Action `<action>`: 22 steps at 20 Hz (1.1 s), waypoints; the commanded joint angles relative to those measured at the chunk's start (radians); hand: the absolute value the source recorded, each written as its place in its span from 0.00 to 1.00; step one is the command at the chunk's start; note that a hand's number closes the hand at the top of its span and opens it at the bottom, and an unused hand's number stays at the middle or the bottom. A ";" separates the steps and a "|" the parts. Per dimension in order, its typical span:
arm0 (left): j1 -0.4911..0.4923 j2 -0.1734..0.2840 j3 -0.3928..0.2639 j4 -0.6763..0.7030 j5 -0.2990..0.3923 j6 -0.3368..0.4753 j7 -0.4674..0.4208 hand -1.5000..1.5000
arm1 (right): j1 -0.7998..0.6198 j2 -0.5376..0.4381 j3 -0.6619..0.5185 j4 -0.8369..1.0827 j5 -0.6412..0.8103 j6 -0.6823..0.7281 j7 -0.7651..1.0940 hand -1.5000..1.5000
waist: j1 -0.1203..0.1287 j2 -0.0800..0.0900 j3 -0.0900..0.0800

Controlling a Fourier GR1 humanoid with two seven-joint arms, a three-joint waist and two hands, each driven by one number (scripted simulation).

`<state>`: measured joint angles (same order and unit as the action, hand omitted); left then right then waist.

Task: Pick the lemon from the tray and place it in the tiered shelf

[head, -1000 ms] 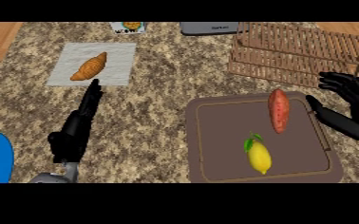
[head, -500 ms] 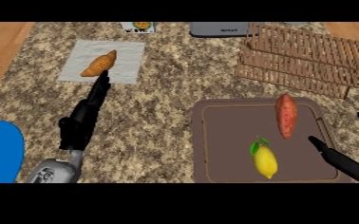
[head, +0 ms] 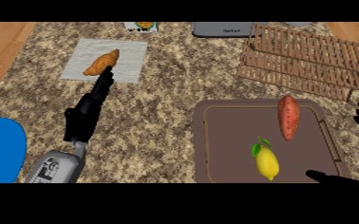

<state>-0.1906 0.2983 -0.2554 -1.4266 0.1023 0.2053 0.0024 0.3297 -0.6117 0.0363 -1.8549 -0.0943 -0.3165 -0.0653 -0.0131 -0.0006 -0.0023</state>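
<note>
A yellow lemon [head: 266,162] with a green leaf lies in the front part of the brown tray [head: 228,123], at the lower right of the head view. Just right of and below it, my right hand [head: 328,177] comes in from the lower edge with a straight finger pointing at the lemon, a short gap between them; most of the hand is out of view. The wooden slatted tiered shelf [head: 301,59] stands behind the tray at the upper right. My left hand [head: 85,114] rests on the counter at the left, fingers straight, holding nothing.
A sweet potato [head: 289,116] lies in the tray behind the lemon. A croissant [head: 102,62] sits on a white napkin [head: 131,57] just beyond my left fingertips. A blue object [head: 8,148] is at the left edge, a grey item [head: 224,29] at the back.
My right hand has dropped from beside the tray's right edge to the lower right corner, nearer the lemon. The left hand has kept its pose. The lemon has not moved.
</note>
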 commanded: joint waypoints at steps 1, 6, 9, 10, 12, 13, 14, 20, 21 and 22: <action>-0.009 -0.011 0.000 -0.024 -0.010 0.007 0.035 0.50 | 0.031 -0.129 -0.001 -0.169 0.065 0.026 0.240 0.00 | 0.005 -0.002 0.000; -0.031 -0.020 -0.012 -0.014 -0.028 0.008 0.045 0.50 | 0.069 -0.284 0.084 -0.326 0.179 0.129 0.477 0.00 | -0.001 -0.004 -0.002; -0.047 -0.017 0.027 0.035 -0.008 -0.007 0.013 0.50 | 0.020 -0.375 0.080 -0.371 0.211 0.204 0.632 0.00 | 0.005 0.001 -0.002; -0.010 -0.030 -0.003 0.015 -0.015 -0.014 0.003 0.50 | -0.006 -0.372 0.136 -0.389 0.263 0.204 0.700 0.00 | 0.022 0.002 -0.002; -0.005 -0.021 0.012 0.046 -0.007 -0.039 -0.032 0.50 | -0.018 -0.395 0.162 -0.466 0.291 0.236 0.832 0.00 | 0.016 0.002 -0.002; 0.015 -0.041 -0.028 -0.019 -0.046 -0.001 0.003 0.50 | -0.026 -0.386 0.178 -0.497 0.319 0.242 0.873 0.00 | 0.019 -0.001 0.000; 0.030 -0.016 0.010 -0.015 -0.011 -0.037 -0.019 0.50 | -0.081 -0.371 0.198 -0.509 0.304 0.265 0.952 0.00 | 0.027 0.001 0.000; -0.047 -0.104 0.014 0.091 -0.072 -0.006 -0.036 0.50 | -0.263 -0.206 0.349 -0.486 0.458 0.338 1.115 0.00 | 0.018 0.003 0.001; 0.016 -0.026 0.036 -0.031 -0.040 -0.061 0.031 0.50 | -0.229 -0.186 0.356 -0.576 0.468 0.344 1.184 0.00 | 0.018 -0.001 0.002; -0.037 -0.054 0.044 -0.037 -0.054 -0.038 0.087 0.50 | -0.265 -0.170 0.309 -0.508 0.436 0.376 1.125 0.00 | 0.016 0.000 0.002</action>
<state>-0.2027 0.2517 -0.2309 -1.4222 0.0599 0.1693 0.0153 0.1365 -0.8496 0.3317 -2.3624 0.3096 -0.0028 0.9814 0.0052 0.0003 -0.0014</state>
